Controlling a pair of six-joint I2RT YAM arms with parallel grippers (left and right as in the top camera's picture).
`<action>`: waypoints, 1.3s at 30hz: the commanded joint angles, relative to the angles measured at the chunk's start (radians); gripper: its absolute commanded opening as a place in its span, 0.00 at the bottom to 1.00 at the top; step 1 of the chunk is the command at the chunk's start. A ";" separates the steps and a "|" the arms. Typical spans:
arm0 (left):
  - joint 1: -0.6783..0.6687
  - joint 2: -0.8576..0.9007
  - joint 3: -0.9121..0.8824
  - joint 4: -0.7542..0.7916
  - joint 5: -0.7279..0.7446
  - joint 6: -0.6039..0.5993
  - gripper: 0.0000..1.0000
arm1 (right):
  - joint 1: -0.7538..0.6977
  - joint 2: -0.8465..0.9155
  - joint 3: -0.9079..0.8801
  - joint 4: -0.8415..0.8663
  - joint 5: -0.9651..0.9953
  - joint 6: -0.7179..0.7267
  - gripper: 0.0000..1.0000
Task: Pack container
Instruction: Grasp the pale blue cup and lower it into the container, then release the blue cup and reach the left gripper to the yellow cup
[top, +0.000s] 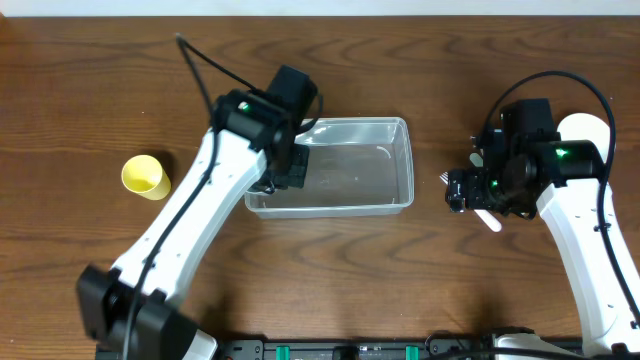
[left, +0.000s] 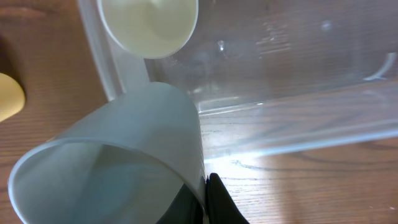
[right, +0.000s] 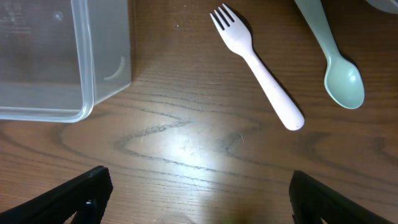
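From above, the clear container (top: 408, 165) sits mid-bench (top: 80, 80). The left hand (top: 288, 165) hangs over the container's left end. A yellow cup (top: 145, 177) stands well left of the container, and the right hand (top: 465, 190) is just to its right.

Left wrist view: the left hand pinches the wall of a pale grey cup (left: 112, 162) beside the container's rim. A white cup (left: 149, 22) sits inside the container.

Right wrist view: the right hand's fingers (right: 81, 196) are spread wide. A white fork (right: 258, 65) and a green spoon (right: 336, 62) lie right of the container.

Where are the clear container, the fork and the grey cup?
clear container (top: 365, 170), overhead view, bare floor right of centre.
fork (right: 260, 70), right wrist view, middle of its handle.
grey cup (left: 124, 143), left wrist view, its outer wall.
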 joint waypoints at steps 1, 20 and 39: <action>0.001 0.075 -0.009 0.003 -0.008 0.013 0.06 | 0.000 -0.005 0.017 -0.002 0.010 0.002 0.93; 0.002 0.189 -0.200 0.235 -0.009 0.063 0.06 | 0.000 -0.005 0.017 -0.005 0.010 0.002 0.93; 0.002 0.058 -0.079 0.195 -0.103 0.088 0.64 | 0.000 -0.005 0.017 -0.016 0.011 -0.017 0.93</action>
